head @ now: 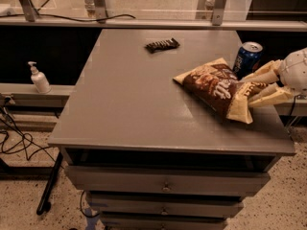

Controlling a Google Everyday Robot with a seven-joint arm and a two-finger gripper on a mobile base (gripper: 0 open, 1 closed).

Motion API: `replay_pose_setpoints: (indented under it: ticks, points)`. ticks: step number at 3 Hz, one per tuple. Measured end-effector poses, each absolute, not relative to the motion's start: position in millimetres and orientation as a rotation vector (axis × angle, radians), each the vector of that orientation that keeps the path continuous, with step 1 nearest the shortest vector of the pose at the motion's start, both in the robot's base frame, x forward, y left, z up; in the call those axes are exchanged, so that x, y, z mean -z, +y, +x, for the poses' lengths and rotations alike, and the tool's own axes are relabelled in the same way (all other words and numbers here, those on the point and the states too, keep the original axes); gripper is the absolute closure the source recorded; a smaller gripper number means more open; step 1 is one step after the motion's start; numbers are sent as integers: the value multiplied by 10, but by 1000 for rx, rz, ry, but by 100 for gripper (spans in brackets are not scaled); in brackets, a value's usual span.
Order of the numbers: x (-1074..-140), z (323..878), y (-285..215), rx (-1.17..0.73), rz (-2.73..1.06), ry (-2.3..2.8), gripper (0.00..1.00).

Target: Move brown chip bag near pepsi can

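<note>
I log: grey table top (124, 99), smooth, matt | cream plastic gripper (247, 90) at its right edge, matt | brown chip bag (213, 86), crinkly glossy film | blue pepsi can (247, 57), shiny metal | dark candy bar wrapper (162, 45), glossy | white pump bottle (38, 78), plastic

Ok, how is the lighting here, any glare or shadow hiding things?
Camera view: dim, warm light, with a faint sheen on the table in front of the bag and no hard glare. Camera view: the recesses either side of the table are black, but the can, the candy bar and the gripper, at the bag's right end, are evenly lit.
</note>
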State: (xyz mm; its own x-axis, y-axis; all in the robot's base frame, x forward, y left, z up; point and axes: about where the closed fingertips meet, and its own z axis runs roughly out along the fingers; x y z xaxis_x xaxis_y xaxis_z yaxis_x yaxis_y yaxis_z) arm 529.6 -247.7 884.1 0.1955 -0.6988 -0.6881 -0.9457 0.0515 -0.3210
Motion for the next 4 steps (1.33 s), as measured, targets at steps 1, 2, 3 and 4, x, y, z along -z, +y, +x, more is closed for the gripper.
replay_pose_setpoints:
  ticks: [1,2,3,4]
  points:
    - [-8834,5305,-2460,-409,-1707,1561,0]
    - [-8829,5279,-2474,-407,-1742,1535,0]
    - [-8971,5227,-2817,-324,-1753,1543,0]
    - [-9267,5175,-3259,-186,-1720,1574,0]
